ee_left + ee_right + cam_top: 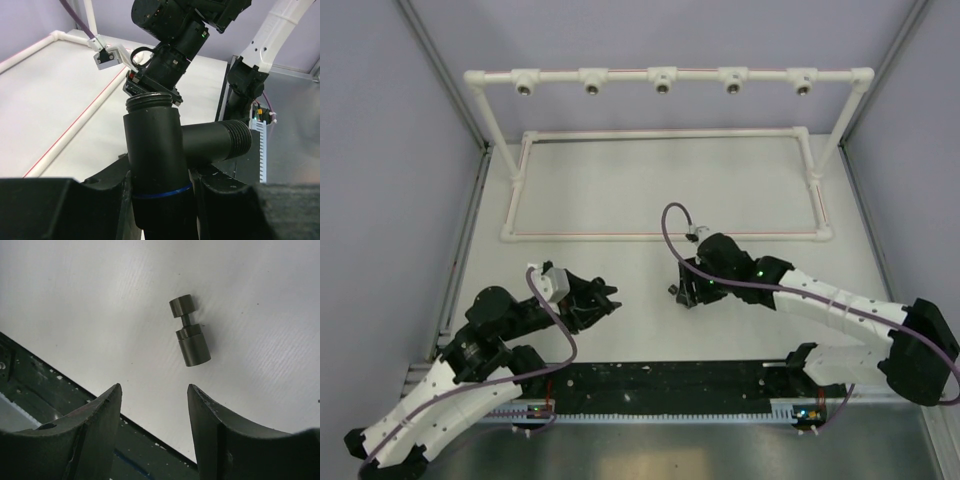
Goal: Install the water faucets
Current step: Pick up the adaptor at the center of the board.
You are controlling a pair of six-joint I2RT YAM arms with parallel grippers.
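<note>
My left gripper (603,299) is shut on the T-shaped black faucet (157,145), which has threaded ends and a thin blue ring, and holds it above the table near the front left. The faucet fills the left wrist view between the fingers (100,190). My right gripper (684,293) is open and empty, pointing down over the table's middle front. In the right wrist view the short stubby black faucet (190,335) lies on its side on the white table, just beyond the open fingertips (112,395). The right gripper also shows in the left wrist view (152,92).
A white pipe frame (665,130) stands at the back, its top bar carrying several metal-ringed sockets (662,84). Its base rectangle (660,236) lies on the table behind both grippers. A black strip (660,385) runs along the near edge. Grey walls close both sides.
</note>
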